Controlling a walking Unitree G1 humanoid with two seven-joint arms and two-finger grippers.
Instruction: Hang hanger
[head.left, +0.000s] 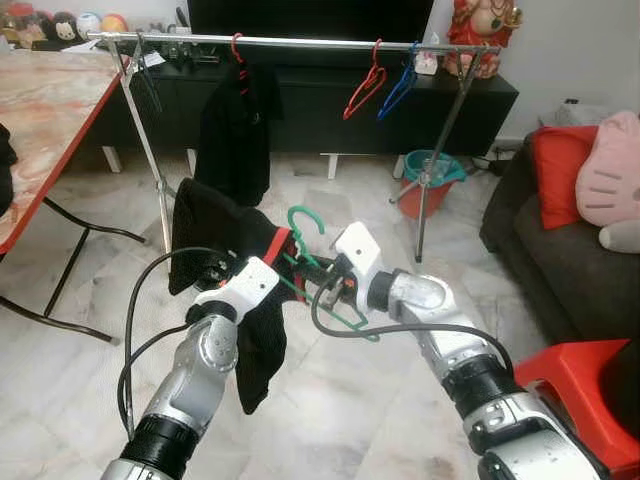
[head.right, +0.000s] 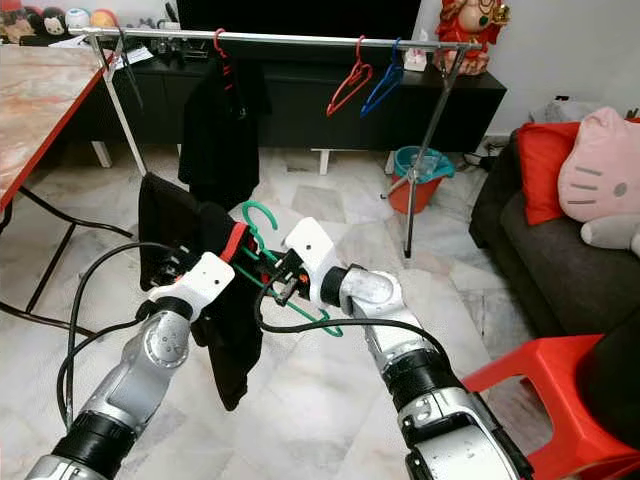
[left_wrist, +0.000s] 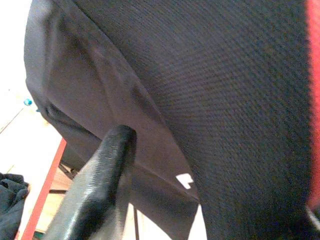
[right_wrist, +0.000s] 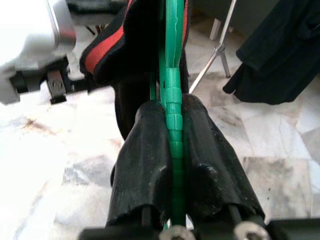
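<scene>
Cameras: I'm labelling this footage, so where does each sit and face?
Left and right eye views: head, looking down at the clothes rail; both arms show.
Left wrist view: along the left end effector, against the black garment.
Right wrist view: along the right end effector, shut on the green hanger.
Shared: garment, hanger.

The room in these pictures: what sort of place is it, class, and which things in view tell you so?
Most likely a living room in a home. A dark sofa with cushions stands on the robot's right, a long black TV cabinet runs along the far wall, and a clothes rail with hangers stands on the marble floor.
</scene>
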